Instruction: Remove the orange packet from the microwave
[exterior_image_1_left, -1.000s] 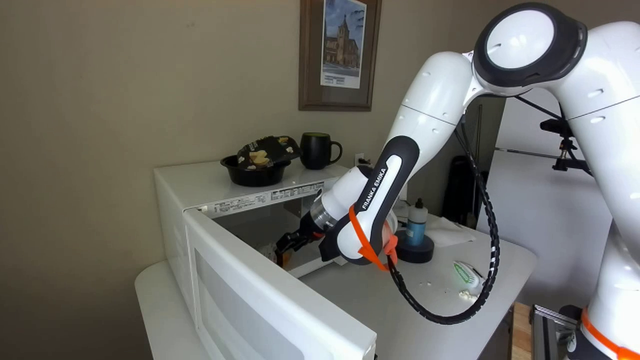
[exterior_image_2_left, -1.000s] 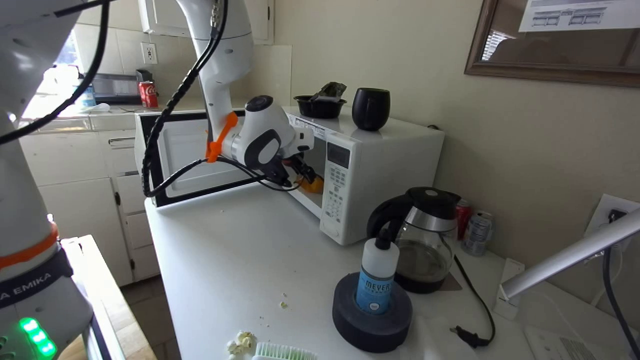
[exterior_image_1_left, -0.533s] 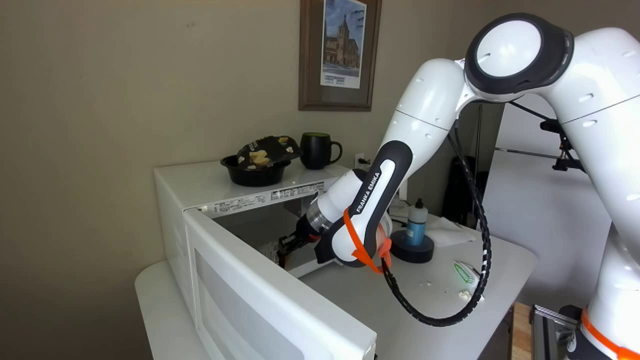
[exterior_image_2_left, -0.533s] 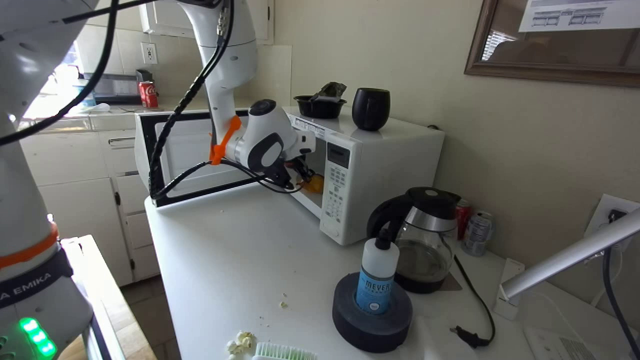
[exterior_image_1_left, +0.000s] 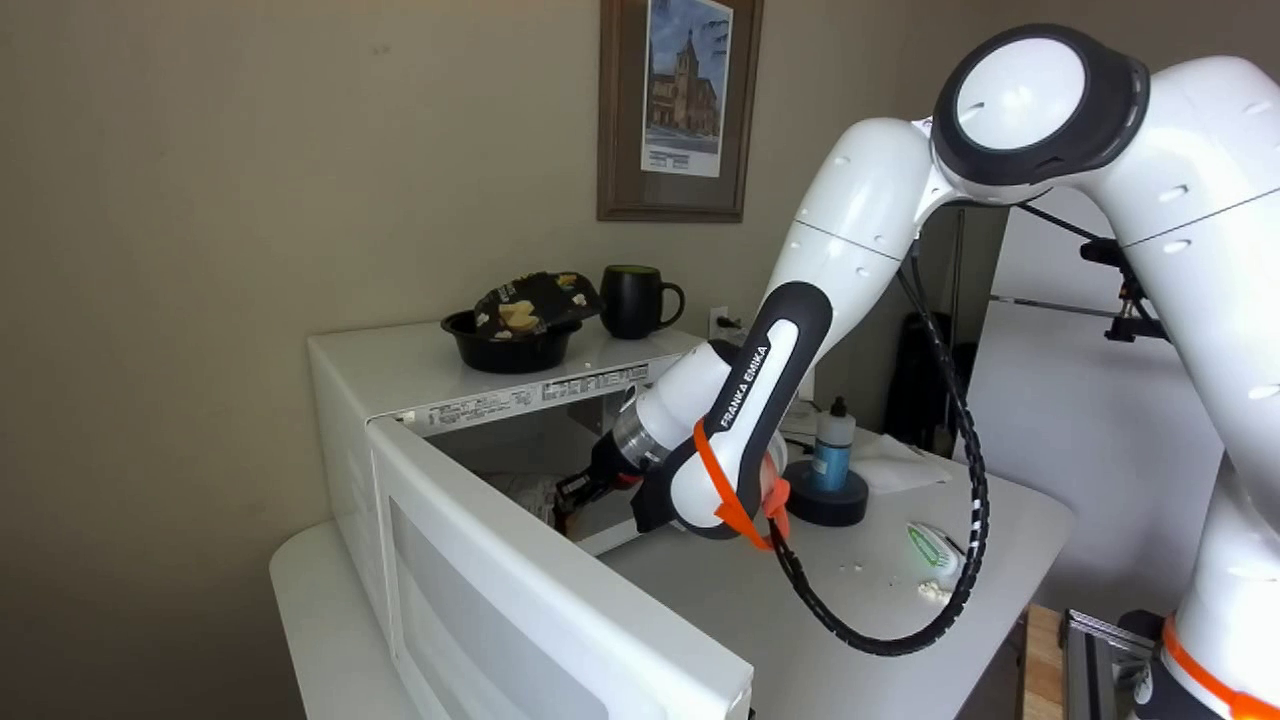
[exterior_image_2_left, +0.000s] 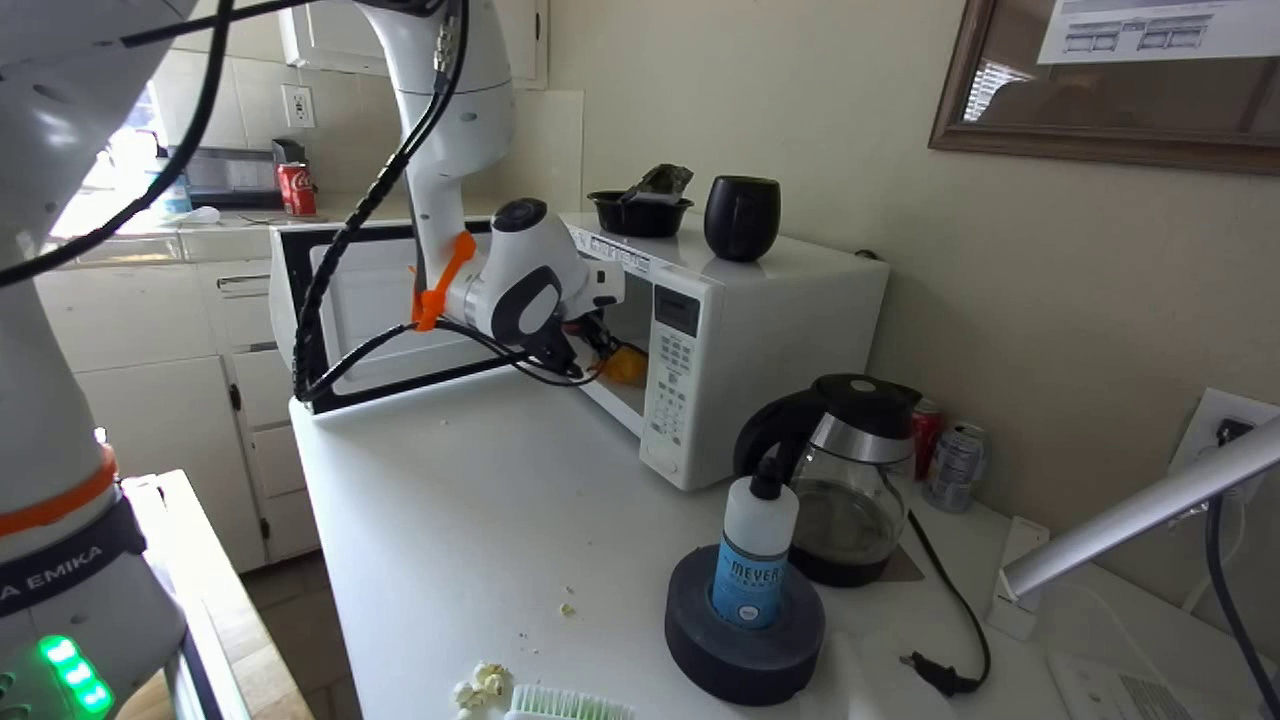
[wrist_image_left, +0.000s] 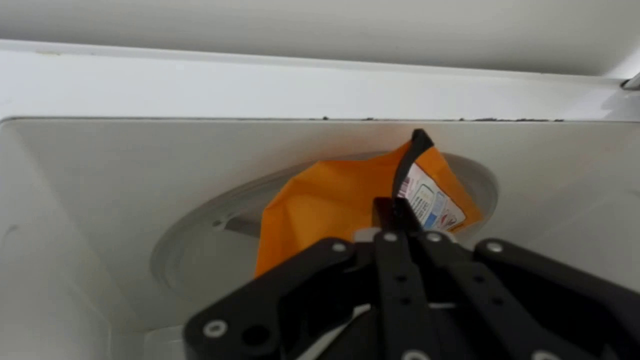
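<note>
The orange packet (wrist_image_left: 320, 200) lies on the turntable inside the white microwave (exterior_image_2_left: 800, 330), with a white printed label on its right part. Its middle rises in a dark-edged fold that runs into my gripper (wrist_image_left: 395, 205), whose fingertips are together on that fold. Seen from outside, the gripper (exterior_image_1_left: 570, 495) reaches down through the open front of the oven. An exterior view shows the orange packet (exterior_image_2_left: 628, 367) just below the fingers. In an exterior view the door and the gripper hide most of it.
The microwave door (exterior_image_1_left: 540, 570) stands wide open beside the arm. On top of the oven are a black bowl (exterior_image_1_left: 510, 350) with a wrapper and a black mug (exterior_image_1_left: 632, 303). A kettle (exterior_image_2_left: 850, 500) and a soap bottle (exterior_image_2_left: 755, 560) stand on the table.
The gripper has gone from open to shut on the packet's fold. The arm has dipped a little inside the oven, then shifted very slightly back.
</note>
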